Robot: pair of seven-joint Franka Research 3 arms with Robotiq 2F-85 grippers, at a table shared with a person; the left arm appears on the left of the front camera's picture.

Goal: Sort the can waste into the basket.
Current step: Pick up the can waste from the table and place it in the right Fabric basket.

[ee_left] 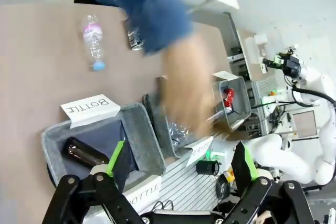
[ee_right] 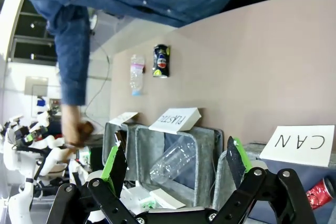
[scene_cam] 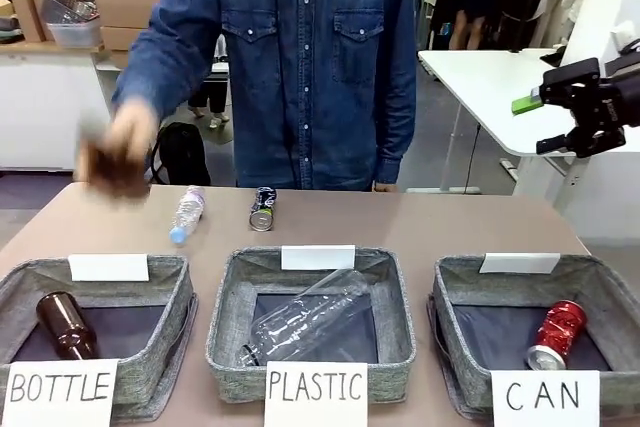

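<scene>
A black-blue can (scene_cam: 263, 208) lies on the brown table near the far edge; it also appears in the wrist views (ee_right: 161, 60) (ee_left: 135, 40). A red can (scene_cam: 557, 335) lies inside the grey basket (scene_cam: 455, 282) signed "CAN" at the front right. My right gripper (scene_cam: 537, 124) hangs open and empty high above the table's right side, and in its own view (ee_right: 175, 160) it looks down on that basket (ee_right: 221, 179) and the red can (ee_right: 320, 192). My left gripper (ee_left: 180, 157) is open and empty above the "BOTTLE" basket.
A person in a denim shirt stands at the far side, with a blurred hand (scene_cam: 115, 157) holding something brown over the table's left. A clear plastic bottle (scene_cam: 187, 214) lies beside the black-blue can. The "BOTTLE" basket (scene_cam: 20, 282) holds a brown bottle; the "PLASTIC" basket (scene_cam: 225, 332) holds a clear bottle.
</scene>
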